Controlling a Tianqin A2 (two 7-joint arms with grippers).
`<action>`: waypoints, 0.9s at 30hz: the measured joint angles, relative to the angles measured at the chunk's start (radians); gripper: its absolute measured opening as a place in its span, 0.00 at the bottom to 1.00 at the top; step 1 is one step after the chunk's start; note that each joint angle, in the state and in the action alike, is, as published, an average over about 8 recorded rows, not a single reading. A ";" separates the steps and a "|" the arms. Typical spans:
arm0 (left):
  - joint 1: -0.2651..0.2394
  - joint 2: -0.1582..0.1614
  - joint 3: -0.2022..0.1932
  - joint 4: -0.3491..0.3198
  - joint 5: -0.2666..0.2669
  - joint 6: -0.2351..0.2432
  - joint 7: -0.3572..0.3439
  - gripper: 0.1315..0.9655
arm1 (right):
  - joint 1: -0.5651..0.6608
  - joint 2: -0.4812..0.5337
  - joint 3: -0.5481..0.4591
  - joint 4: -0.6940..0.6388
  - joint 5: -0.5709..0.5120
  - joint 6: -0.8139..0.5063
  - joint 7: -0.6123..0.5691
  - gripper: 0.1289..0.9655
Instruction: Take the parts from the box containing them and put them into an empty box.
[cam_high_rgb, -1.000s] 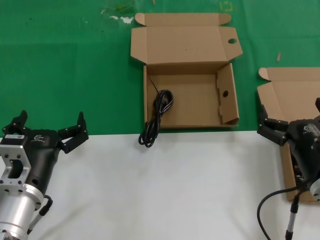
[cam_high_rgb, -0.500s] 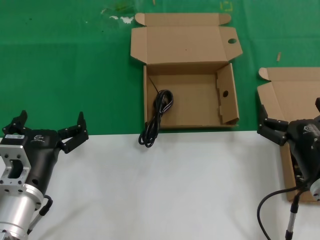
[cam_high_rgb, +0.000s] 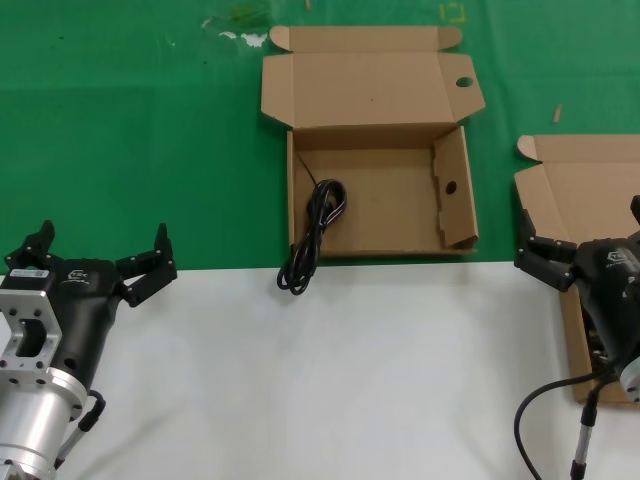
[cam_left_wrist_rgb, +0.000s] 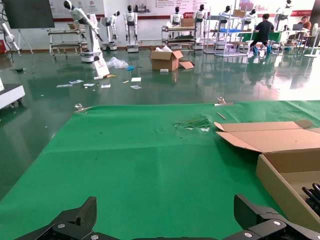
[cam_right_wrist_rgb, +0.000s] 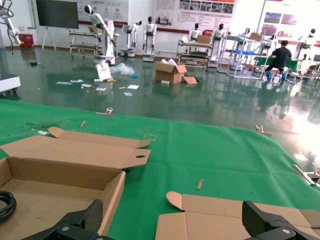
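A black looped cable (cam_high_rgb: 313, 232) hangs over the front wall of the holed box (cam_high_rgb: 385, 215), one end inside, the other on the white table. A slice of this cable shows in the left wrist view (cam_left_wrist_rgb: 314, 192) and in the right wrist view (cam_right_wrist_rgb: 4, 204). The holed box (cam_right_wrist_rgb: 60, 175) has one round hole in a lid flap and one in its right wall. The second box (cam_high_rgb: 585, 190), with a rounded corner tab, lies at the right; my right arm hides its inside. Above it my right gripper (cam_high_rgb: 580, 228) (cam_right_wrist_rgb: 172, 216) is open. My left gripper (cam_high_rgb: 100, 250) (cam_left_wrist_rgb: 165, 210) is open at the cloth's near edge, left of the cable.
Green cloth (cam_high_rgb: 130, 130) covers the far half of the table and a white surface (cam_high_rgb: 340, 380) the near half. My right arm's thick black hose (cam_high_rgb: 535, 420) loops at the front right. Small scraps (cam_high_rgb: 235, 38) lie on the cloth behind the holed box.
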 joint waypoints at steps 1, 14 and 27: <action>0.000 0.000 0.000 0.000 0.000 0.000 0.000 1.00 | 0.000 0.000 0.000 0.000 0.000 0.000 0.000 1.00; 0.000 0.000 0.000 0.000 0.000 0.000 0.000 1.00 | 0.000 0.000 0.000 0.000 0.000 0.000 0.000 1.00; 0.000 0.000 0.000 0.000 0.000 0.000 0.000 1.00 | 0.000 0.000 0.000 0.000 0.000 0.000 0.000 1.00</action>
